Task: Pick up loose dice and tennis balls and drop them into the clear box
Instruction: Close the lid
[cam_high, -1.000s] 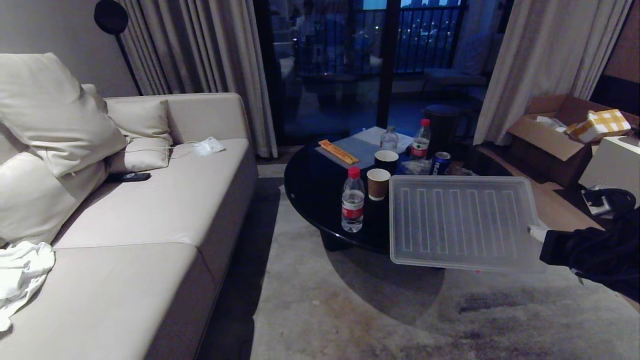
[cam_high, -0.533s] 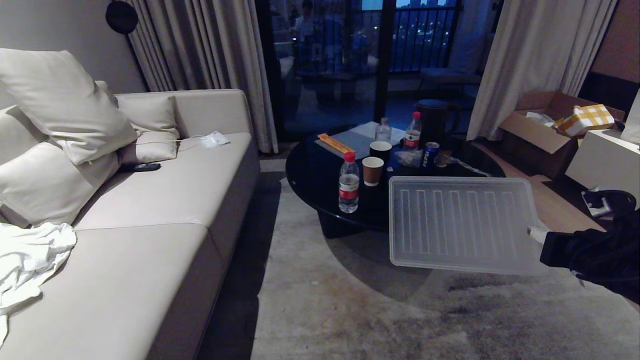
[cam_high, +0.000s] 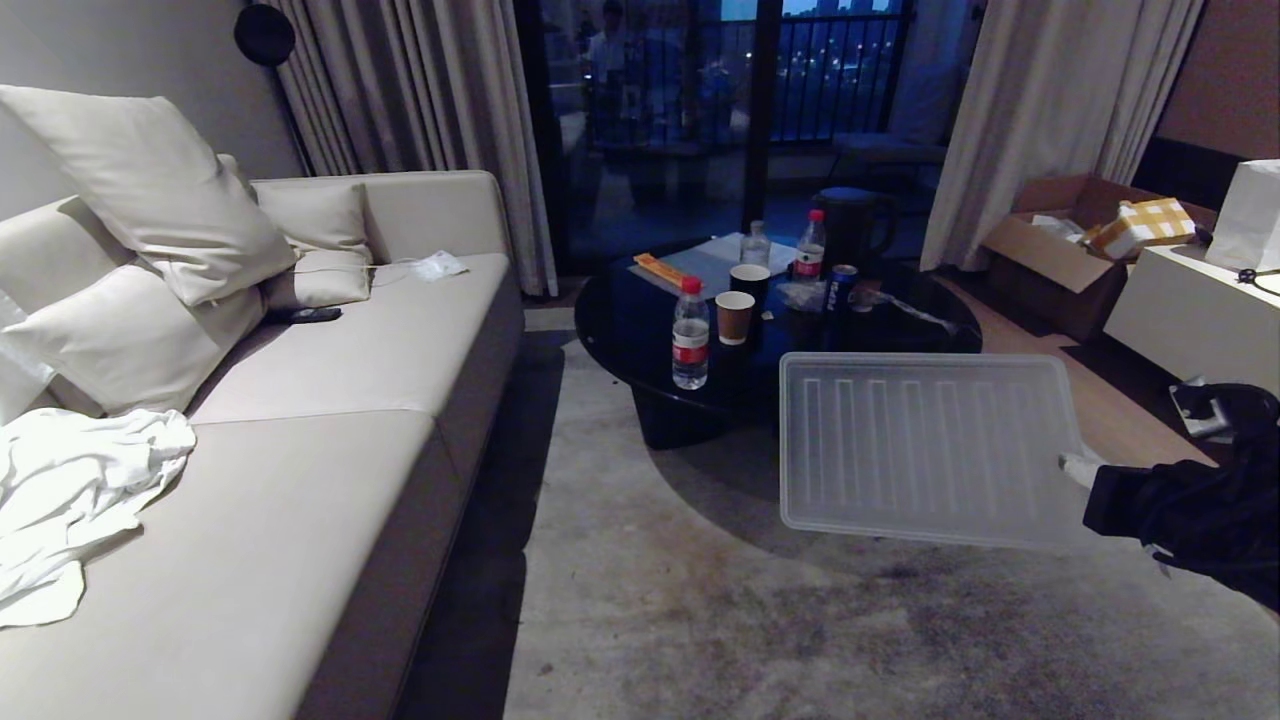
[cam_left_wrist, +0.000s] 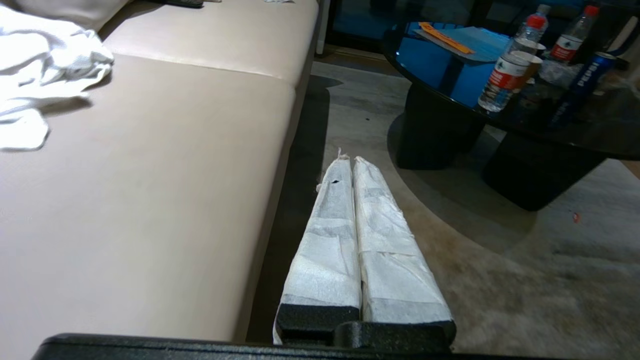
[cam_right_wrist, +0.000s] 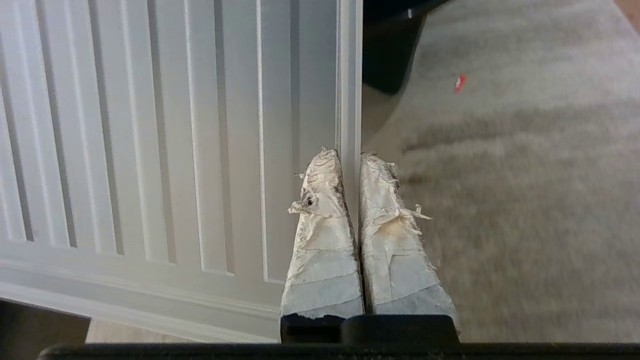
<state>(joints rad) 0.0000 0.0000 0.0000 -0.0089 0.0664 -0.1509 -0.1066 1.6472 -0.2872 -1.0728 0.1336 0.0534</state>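
Holding: my right gripper (cam_right_wrist: 350, 156) has its jaws pinched on the rim of the clear box (cam_high: 925, 445), one taped finger inside the wall and one outside.
Clear box, look: a shallow rectangle of translucent whitish plastic with rounded corners, a raised rim all round, and a row of long parallel ribs moulded into its bottom; nothing lies in it.
Clear box, place: in the air off my right side, carried by one short edge, over the carpet (cam_high: 700, 600) and overlapping the near edge of the round black tabletop (cam_high: 620, 320); it sits roughly level, tipped a little toward me.
Right arm: its dark sleeve shows at the right edge of the head view, the white fingertip touching the box's edge.
Left gripper (cam_left_wrist: 348, 159): jaws pressed together on nothing, hanging low over the carpet just beside the front of the sofa (cam_high: 330, 450).
Tabletop: water bottles (cam_high: 690, 335), paper cups (cam_high: 734, 317) and a blue can (cam_high: 842, 285) stand on it.
Sofa: a crumpled white cloth (cam_high: 70, 490) lies on the near seat, and pillows (cam_high: 150, 190) lean at the far end.
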